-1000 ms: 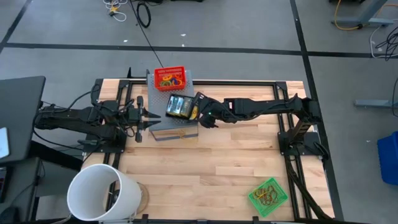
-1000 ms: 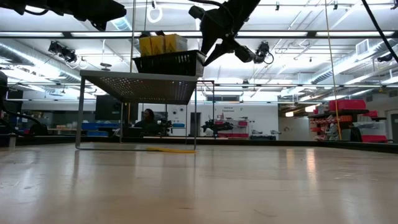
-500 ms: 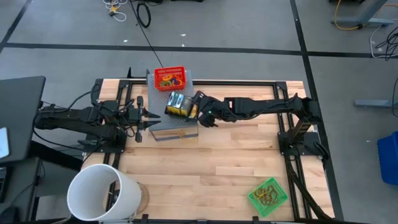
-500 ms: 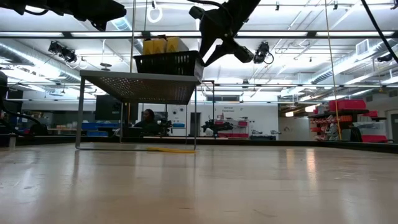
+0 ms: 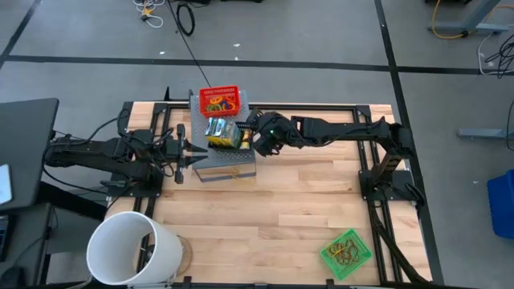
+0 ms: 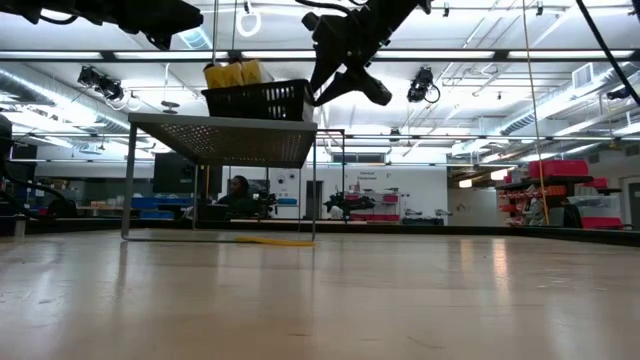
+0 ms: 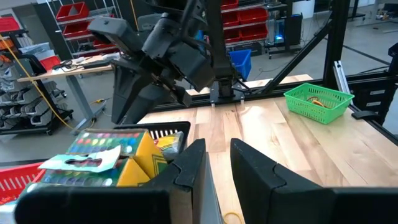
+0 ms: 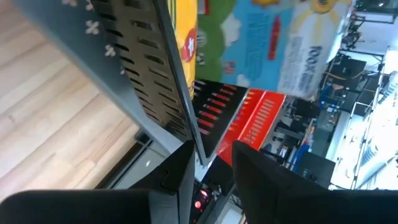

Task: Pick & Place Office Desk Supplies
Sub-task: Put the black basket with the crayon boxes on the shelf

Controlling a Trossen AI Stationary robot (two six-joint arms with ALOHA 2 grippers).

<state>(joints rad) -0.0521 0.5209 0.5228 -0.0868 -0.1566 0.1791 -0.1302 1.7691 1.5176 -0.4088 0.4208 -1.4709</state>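
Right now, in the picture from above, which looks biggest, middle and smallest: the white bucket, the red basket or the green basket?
1. White bucket, clearly largest.
2. Green basket.
3. Red basket.
The two baskets look nearly alike, so their order is unsure.

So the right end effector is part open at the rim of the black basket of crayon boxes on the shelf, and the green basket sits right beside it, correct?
Not quite: the green basket sits far off, at the table's near right corner, as the high view shows. The rest holds: the right end effector is part open at the rim of the black basket of crayon boxes on the shelf.
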